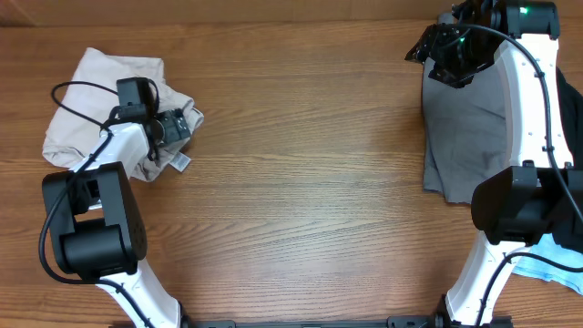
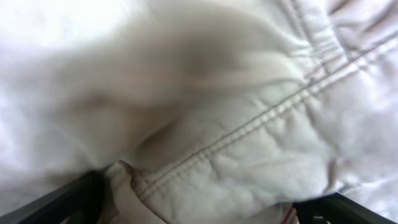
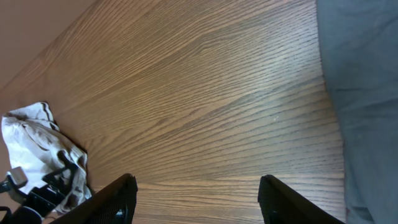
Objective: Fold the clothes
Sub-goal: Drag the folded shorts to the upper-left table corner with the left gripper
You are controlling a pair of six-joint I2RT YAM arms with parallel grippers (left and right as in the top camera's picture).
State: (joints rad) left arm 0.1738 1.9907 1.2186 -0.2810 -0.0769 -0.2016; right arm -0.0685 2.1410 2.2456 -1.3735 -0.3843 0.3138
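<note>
I see the left gripper (image 1: 171, 128) pressed into the crumpled beige shorts (image 1: 96, 96) on the left side of the table (image 1: 310, 182), its jaws spread wide with cloth bunched between them. The right gripper (image 1: 453, 56) hangs open over bare wood, just beside the grey shorts (image 1: 466, 128) spread on the right

I counted one beige shorts (image 1: 91, 82) at the table's (image 1: 310, 182) left, one grey garment (image 1: 465, 137) and one light-blue garment (image 1: 557, 266) at its right.
</note>
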